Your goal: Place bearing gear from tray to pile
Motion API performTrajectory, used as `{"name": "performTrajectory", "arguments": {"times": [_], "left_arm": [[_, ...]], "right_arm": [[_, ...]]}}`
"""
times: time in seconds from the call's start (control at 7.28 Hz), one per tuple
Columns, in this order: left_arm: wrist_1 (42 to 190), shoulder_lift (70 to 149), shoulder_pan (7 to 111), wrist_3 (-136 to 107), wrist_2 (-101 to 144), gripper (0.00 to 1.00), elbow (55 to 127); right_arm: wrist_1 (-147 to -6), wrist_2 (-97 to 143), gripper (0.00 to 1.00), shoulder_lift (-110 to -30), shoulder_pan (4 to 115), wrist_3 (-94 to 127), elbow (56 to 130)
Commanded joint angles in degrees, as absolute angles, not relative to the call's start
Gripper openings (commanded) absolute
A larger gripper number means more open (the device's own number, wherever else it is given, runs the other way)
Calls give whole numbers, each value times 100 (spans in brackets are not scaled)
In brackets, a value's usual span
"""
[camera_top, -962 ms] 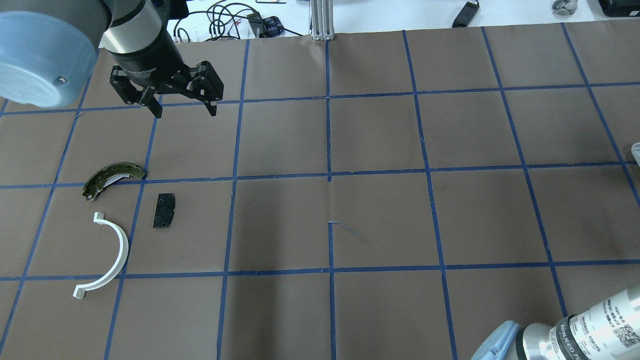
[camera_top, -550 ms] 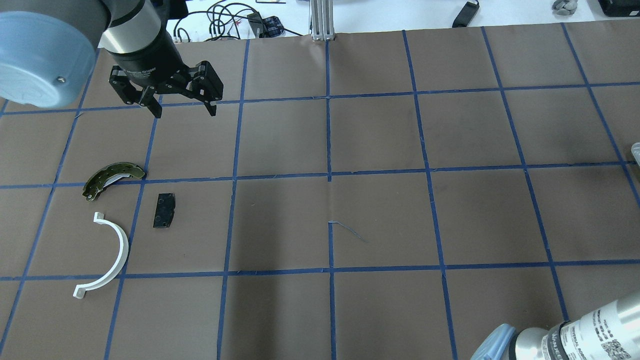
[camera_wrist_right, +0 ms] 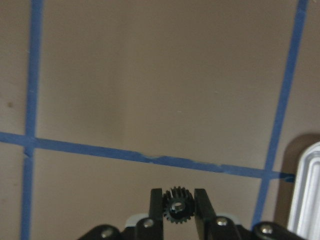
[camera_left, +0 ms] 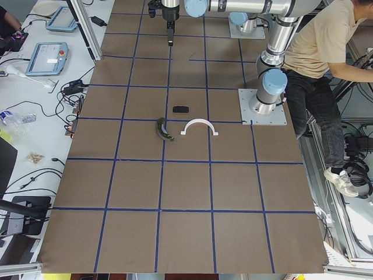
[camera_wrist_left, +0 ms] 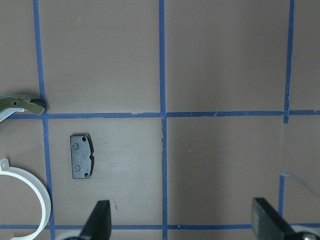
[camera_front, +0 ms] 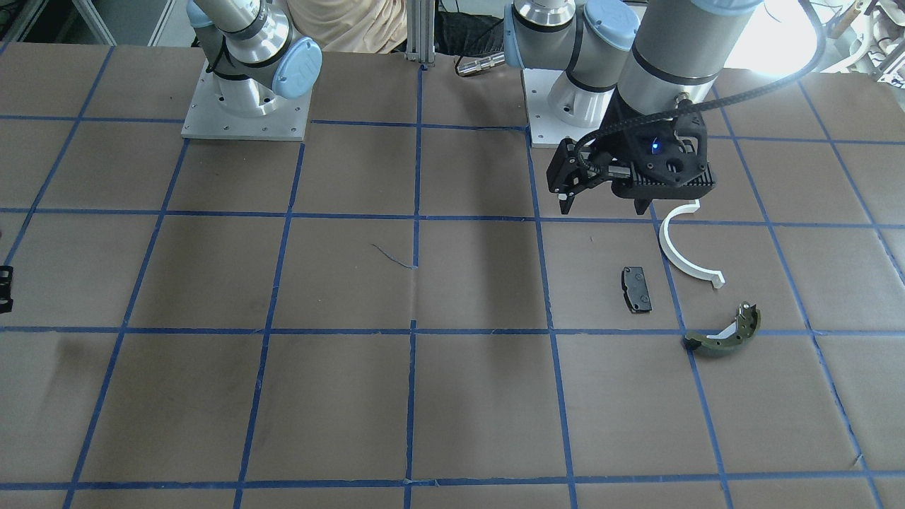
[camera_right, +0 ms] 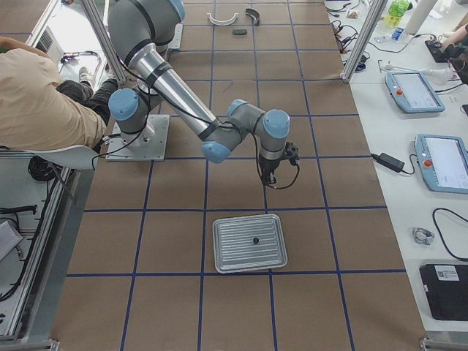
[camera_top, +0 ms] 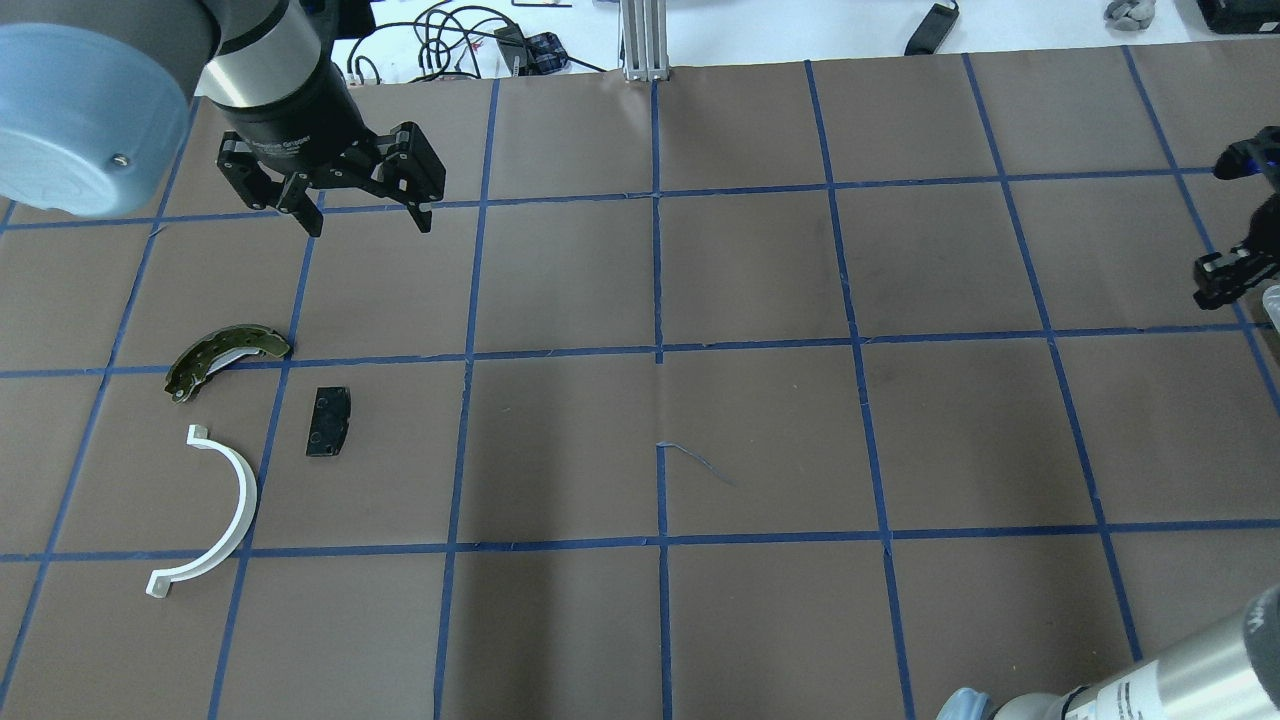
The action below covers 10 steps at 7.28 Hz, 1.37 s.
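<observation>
right fingers (camera_wrist_right: 202, 205) just popped in at the right edge of the surface (camera_top: 760, 430) clamped on the black gear (camera_wrist_right: 175, 205), so it's off the tray (camera_right: 234, 252) and headed for the pile (camera_top: 328, 422); left fingers (camera_top: 424, 205) hang spread, empty.

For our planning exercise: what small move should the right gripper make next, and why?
Probably begin carrying the gear across toward the pile: the right gripper clamps it beside the tray, with the pile far over on the robot's left.

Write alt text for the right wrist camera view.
The right tool grips a black bearing gear between its fingertips, above brown paper crossed by blue tape lines. The edge of a ridged metal tray shows at lower right.
</observation>
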State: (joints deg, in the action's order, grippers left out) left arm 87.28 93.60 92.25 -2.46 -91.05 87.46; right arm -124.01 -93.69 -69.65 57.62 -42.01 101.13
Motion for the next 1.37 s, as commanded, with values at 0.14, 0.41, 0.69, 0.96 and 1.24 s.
{"name": "performTrajectory", "arguments": {"times": [0.14,0.41,0.69,0.96,1.24], "left_arm": [[8728,9360,9229,-246,-9114,100,8745],[8728,9360,9229,-246,-9105,100,8754],[8728,9360,9229,-246,-9114,100,8754],[8728,9351,9229,-246,-9105,100,8754],[8728,9378,9220,-255,-9097,100,8710]], "right_arm": [[-12041,-9395,0,-7365,7527,-1458,10483],[-12085,-9369,0,-7488,8659,317,10652],[-12164,-9316,0,-7209,9987,2084,10670],[-12601,-9272,0,-6876,11052,3238,10670],[-13199,-9124,0,-6576,11486,3419,10635]]}}
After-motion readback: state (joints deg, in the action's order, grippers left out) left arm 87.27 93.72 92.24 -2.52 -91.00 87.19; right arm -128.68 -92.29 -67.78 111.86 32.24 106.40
